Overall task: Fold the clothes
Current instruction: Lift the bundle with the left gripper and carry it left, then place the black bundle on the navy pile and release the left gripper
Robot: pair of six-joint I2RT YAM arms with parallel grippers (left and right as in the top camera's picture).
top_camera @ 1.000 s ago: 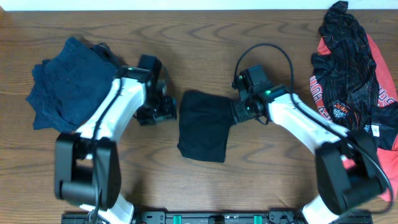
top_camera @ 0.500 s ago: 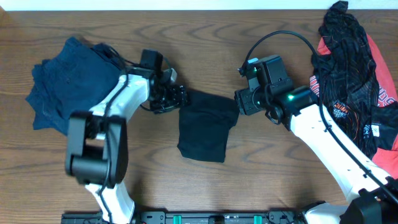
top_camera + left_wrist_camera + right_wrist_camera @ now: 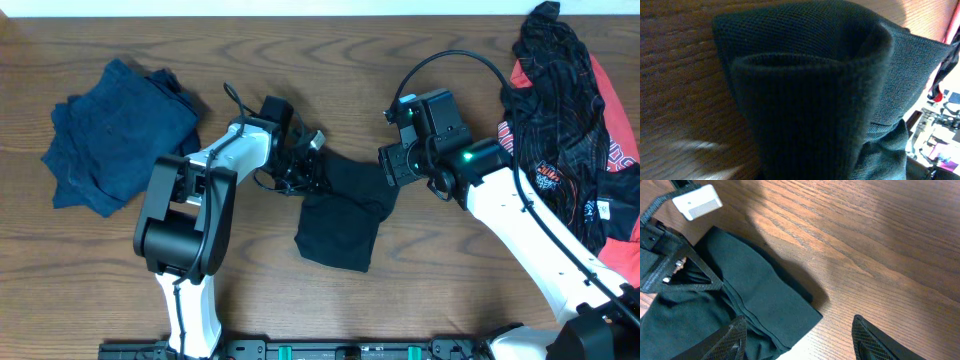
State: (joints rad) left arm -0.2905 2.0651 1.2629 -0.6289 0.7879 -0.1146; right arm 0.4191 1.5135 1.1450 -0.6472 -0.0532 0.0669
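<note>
Here the black shirt point(image 3: 340, 215) lies folded, central on the tabletop point(image 3: 300, 60), its far left corner pinched in the left gripper point(image 3: 312, 172). The right gripper point(image 3: 386, 168) hovers at its far right corner, fingers spread, empty. Blue clothes point(image 3: 115, 135) lie near the left edge, red-and-black ones point(image 3: 565, 120) at the right.

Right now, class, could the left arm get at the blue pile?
Probably, but not at once. The left gripper is shut on the black shirt and would have to let go first. Bare table lies between it and the blue pile, so nothing seems to block the way.
</note>
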